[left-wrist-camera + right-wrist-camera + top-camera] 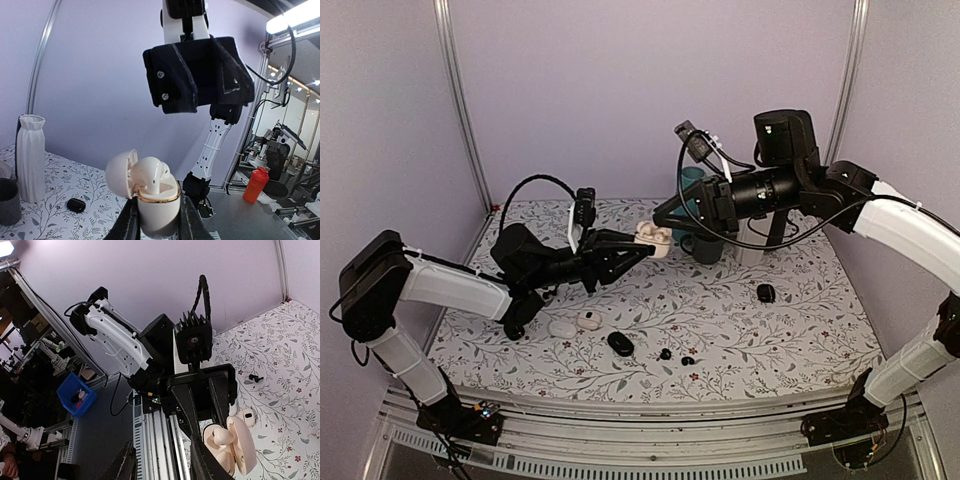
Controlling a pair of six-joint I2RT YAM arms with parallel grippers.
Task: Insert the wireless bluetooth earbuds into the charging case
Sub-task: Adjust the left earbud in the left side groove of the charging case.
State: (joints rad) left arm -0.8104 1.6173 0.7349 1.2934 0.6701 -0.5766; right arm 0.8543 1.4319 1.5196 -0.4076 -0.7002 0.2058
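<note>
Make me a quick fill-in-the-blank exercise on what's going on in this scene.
The left gripper holds a cream charging case whose lid is ___.
The right gripper, close by, grips ___.
___ tiny black earbuds lie loose on the table.
Missing words: open; nothing; two.

Cream charging case (159, 215), glossy black earbuds (665, 354), floral-patterned white table (800, 330).
</note>
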